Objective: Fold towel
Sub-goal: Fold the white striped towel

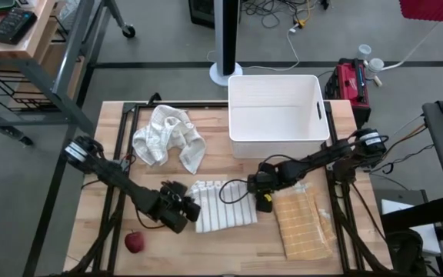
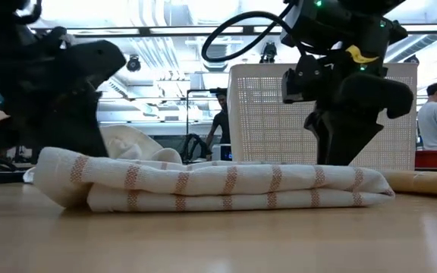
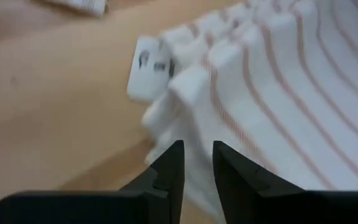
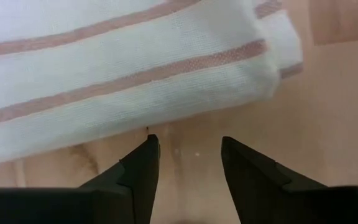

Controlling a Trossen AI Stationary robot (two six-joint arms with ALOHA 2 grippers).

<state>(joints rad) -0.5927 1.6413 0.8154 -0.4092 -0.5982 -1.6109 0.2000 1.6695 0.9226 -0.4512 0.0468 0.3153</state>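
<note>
A white towel with reddish stripes [image 1: 223, 205] lies folded in several layers, flat on the wooden table [image 1: 114, 223]; the low view shows the towel [image 2: 218, 186] stacked level. My left gripper [image 3: 197, 165] is at the towel's left edge, slanting down, its fingers a narrow gap apart with white cloth showing between them. A white label [image 3: 151, 65] sticks out of that edge. My right gripper [image 4: 185, 158] stands open at the towel's right edge [image 4: 229, 93], pointing steeply down at bare wood, with nothing between its fingers. My left gripper's fingers [image 3: 173, 168] stand on either side of a bunched fold at the towel's left edge [image 3: 191, 134], coming slanting down from the table's left. Whether they touch the cloth I cannot tell. The towel lies on the table, slack.
A crumpled white towel [image 1: 168, 137] lies at the far left. A white bin [image 1: 277, 115] stands at the far edge. A folded tan towel [image 1: 302, 225] lies to the right of the striped one, and a red apple [image 1: 134, 242] sits near the front left.
</note>
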